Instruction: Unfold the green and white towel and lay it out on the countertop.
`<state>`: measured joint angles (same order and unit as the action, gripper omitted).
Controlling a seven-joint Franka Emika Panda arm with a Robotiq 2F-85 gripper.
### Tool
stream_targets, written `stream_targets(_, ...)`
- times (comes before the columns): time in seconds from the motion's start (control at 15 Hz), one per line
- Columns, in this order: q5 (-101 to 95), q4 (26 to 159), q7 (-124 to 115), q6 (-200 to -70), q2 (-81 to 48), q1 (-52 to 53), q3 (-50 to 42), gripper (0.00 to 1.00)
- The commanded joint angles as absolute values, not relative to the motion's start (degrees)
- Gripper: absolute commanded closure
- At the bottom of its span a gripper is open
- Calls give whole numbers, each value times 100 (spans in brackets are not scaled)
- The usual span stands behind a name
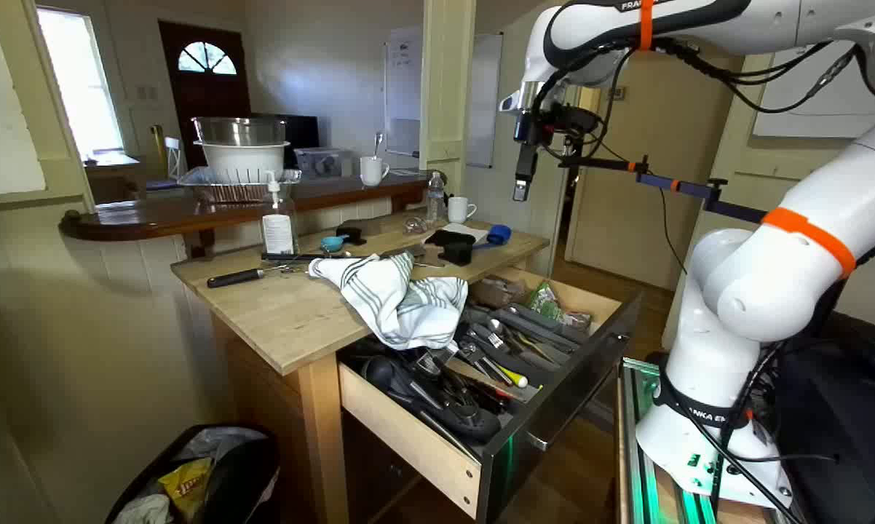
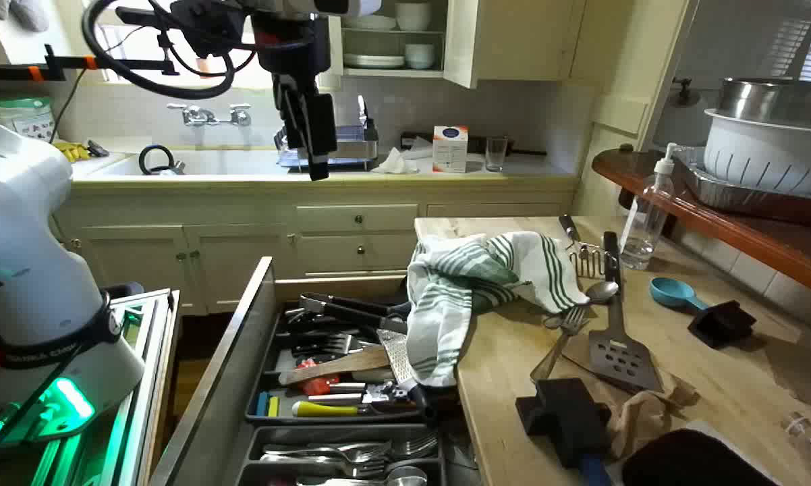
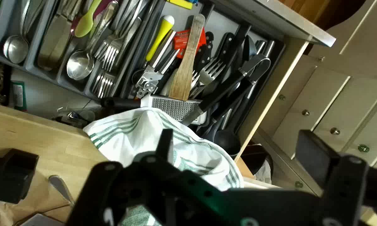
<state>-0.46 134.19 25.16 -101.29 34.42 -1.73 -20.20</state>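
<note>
At the left, a black trash bin [image 1: 255, 473] holds a yellow snack bag [image 1: 188, 484]. Above it and a little to the right, on the dark brown bar counter [image 1: 139, 224], a steel bowl [image 1: 237, 132] and a white colander [image 1: 244, 161] are stacked over a foil pan [image 1: 226, 193]. A clear pump bottle [image 1: 277, 234] stands on the tan wooden countertop [image 1: 284, 320], with a potato masher [image 1: 235, 278] lying nearby.

Next comes the green and white towel [image 1: 394, 309], bunched and folded over itself across the countertop's front edge: part rests on the wood, part drapes into the open drawer [image 1: 408, 429]. In the wrist view its hem lies by a metal grater [image 3: 177, 108], near a wooden spatula [image 3: 187, 59] and a pair of tongs [image 3: 223, 91]. Toward the back of the countertop stand a plastic water bottle [image 1: 435, 196] and a white mug [image 1: 459, 210].

Farther right, the gripper [image 1: 521, 191] hangs fingertips down, well above the countertop and apart from the towel. The wrist view shows its fingers [image 3: 315, 153] spread wide, holding nothing. At the far right rises the white Franka arm [image 1: 765, 302], an orange band [image 1: 812, 234] wrapped around it.
</note>
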Motion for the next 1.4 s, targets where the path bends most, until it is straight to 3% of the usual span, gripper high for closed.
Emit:
stream_targets(0.0, 29, 13404, 2586, -10114, 3406, -322, -1904, 0)
stream_targets(0.8, 29, 13404, 2586, -10114, 3406, -322, -1904, 0)
stream_targets(1.33, 1168, 13002, 941, -11495, 1693, -244, -1365, 0)
